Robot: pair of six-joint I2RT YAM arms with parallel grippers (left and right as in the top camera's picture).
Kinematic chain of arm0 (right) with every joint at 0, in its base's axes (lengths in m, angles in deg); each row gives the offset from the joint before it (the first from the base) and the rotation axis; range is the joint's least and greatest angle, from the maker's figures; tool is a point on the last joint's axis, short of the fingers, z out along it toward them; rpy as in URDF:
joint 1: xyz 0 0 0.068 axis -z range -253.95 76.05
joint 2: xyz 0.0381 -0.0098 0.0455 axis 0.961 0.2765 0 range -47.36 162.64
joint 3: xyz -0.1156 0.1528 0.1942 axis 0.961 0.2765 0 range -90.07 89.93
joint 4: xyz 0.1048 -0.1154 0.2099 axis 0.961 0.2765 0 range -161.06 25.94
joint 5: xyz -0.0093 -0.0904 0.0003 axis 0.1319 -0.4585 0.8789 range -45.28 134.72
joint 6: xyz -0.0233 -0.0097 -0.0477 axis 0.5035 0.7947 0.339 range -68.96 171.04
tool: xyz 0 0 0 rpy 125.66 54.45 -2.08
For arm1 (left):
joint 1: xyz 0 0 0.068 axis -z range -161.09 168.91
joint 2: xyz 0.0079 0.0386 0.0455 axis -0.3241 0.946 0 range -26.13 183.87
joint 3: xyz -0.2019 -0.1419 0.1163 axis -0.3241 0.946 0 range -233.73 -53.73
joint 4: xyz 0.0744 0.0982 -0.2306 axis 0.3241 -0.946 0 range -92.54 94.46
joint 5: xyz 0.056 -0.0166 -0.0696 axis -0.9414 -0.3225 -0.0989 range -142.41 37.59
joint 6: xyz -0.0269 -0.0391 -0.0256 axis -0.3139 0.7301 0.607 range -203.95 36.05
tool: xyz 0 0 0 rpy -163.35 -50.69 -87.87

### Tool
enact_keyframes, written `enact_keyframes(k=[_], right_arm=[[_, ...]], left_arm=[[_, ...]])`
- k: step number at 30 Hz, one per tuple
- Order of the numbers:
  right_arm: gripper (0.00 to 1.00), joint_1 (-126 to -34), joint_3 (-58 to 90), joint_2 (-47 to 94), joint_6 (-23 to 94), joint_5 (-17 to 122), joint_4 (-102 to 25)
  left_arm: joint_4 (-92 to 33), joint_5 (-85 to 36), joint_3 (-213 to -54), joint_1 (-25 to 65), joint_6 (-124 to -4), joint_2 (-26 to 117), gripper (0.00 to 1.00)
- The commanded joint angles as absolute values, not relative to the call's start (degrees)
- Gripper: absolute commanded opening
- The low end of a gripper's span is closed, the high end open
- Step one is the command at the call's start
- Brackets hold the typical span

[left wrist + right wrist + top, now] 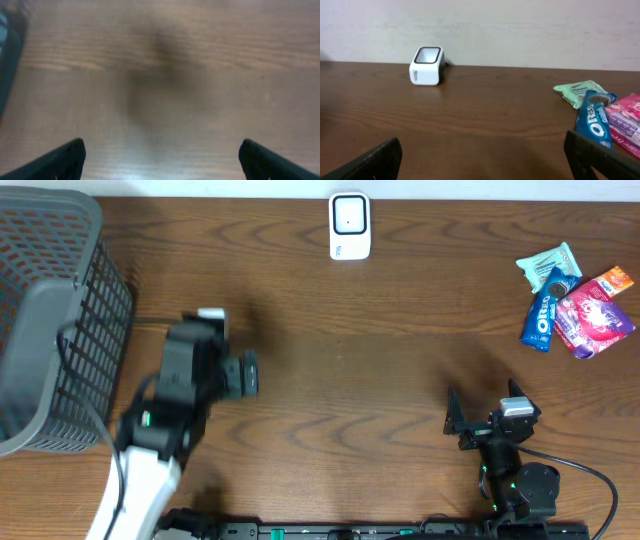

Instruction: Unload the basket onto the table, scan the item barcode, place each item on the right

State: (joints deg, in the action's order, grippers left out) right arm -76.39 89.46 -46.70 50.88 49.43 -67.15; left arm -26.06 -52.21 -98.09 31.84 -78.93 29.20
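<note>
R gripper [481, 152] far fr Oreo pack [594, 127]

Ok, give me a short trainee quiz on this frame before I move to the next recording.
1. True or false: the left gripper and right gripper are both open and empty.
2. The white scanner sits: A) between the left gripper's fingers; B) at the far edge of the table, apart from the snack packets; C) on top of the snack packets.
3. What stands at the robot's left end of the table?
Key: 1 true; 2 B; 3 the grey mesh basket.
</note>
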Motion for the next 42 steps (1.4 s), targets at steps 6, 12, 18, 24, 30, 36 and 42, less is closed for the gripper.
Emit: enact_keyframes(k=[6, 12, 18, 24, 30, 36, 42], right_arm=[[0.99, -76.1, 89.6, -47.0, 51.5, 49.7, -67.0], [0.99, -76.1, 89.6, -47.0, 51.5, 49.7, -67.0], [0.99, -76.1, 89.6, -47.0, 51.5, 49.7, -67.0], [0.99, -76.1, 89.6, -47.0, 51.5, 49.7, -67.0], [0.99, -76.1, 89.6, -47.0, 51.5, 49.7, -67.0], [0.99, -76.1, 89.6, -47.0, 51.5, 49.7, -67.0], [0.99, -76.1, 89.6, -47.0, 51.5, 49.8, -67.0]], left_arm=[[-12.4, -50.5, -76.6, 31.7, -84.4, 6.2, 0.98], [-9.1, -52.9, -68.8, 31.7, -84.3, -4.6, 0.98], [-8.0, -53.5, -64.5, 28.7, -84.3, -12.5, 0.98], [-1.0, -53.0, -59.1, 24.8, -84.2, -20.7, 0.98], [5.8, -52.9, -54.0, 22.8, -84.2, -26.1, 0.98], [8.2, -52.4, -54.0, 20.3, -84.2, -26.1, 0.98], [0.4, -49.8, -54.0, 17.3, -84.2, -26.1, 0.98]])
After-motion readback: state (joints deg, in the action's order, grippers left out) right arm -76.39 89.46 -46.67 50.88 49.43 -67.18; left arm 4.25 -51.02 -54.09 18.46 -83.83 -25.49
